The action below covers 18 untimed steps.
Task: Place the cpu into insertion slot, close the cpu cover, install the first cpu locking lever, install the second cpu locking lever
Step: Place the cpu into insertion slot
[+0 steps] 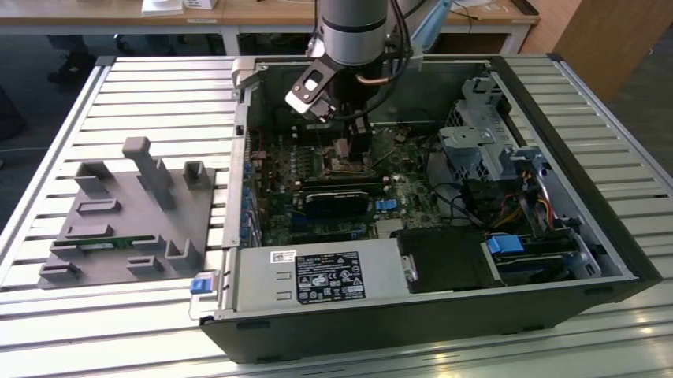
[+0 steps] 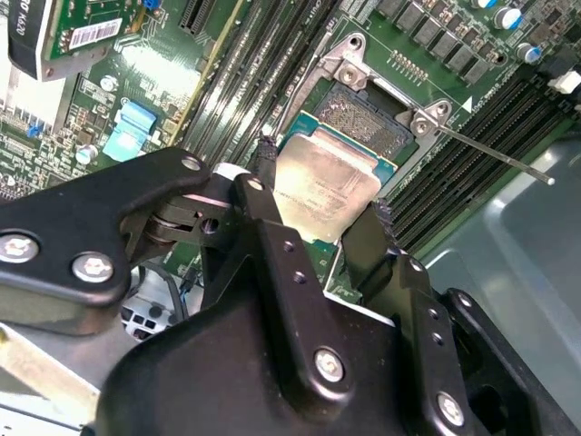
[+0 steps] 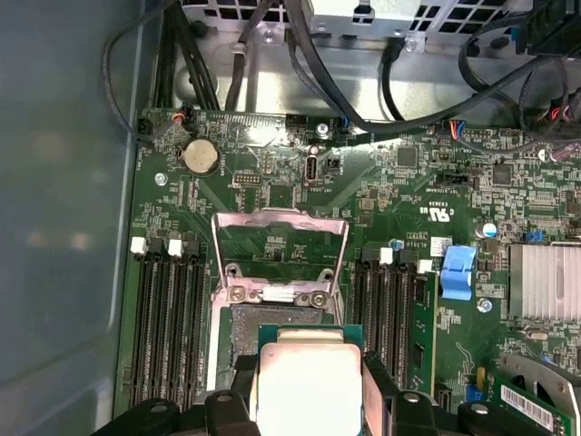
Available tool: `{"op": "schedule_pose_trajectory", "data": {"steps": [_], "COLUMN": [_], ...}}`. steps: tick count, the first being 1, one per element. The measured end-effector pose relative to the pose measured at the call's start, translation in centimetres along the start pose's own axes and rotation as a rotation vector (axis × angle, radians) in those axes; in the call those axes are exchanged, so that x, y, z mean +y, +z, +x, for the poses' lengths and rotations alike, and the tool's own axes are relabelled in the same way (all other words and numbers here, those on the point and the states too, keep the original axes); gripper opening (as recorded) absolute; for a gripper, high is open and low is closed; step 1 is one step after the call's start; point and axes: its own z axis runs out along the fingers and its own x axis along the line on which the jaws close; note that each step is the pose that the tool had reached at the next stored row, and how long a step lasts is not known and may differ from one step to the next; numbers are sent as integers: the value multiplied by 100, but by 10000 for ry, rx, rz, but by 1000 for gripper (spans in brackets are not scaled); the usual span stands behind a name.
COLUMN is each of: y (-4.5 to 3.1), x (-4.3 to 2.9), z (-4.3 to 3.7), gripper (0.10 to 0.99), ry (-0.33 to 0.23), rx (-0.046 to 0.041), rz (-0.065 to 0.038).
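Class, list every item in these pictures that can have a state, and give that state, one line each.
chip: gripped, not yet in the socket
gripper: shut on the chip
socket: empty, uncovered
cover: swung open
lever: released, sticking out
computer case: side open

The exterior view looks down from high and well back on the open computer case (image 1: 421, 335) lying on the slatted tabletop (image 1: 158, 79). Both wrist views hang close over the green circuit board (image 3: 272, 195), facing down past the pincer (image 2: 323, 182). They share the chip (image 2: 313, 200) and the socket (image 2: 368, 118).
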Motion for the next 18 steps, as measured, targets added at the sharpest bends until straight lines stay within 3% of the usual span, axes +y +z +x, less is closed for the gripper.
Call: {"op": "schedule_pose_trajectory", "data": {"steps": [18], "y": [66], "x": [-5], "z": [0], "gripper": [537], "ry": [1], "rx": [1], "rz": [0]}}
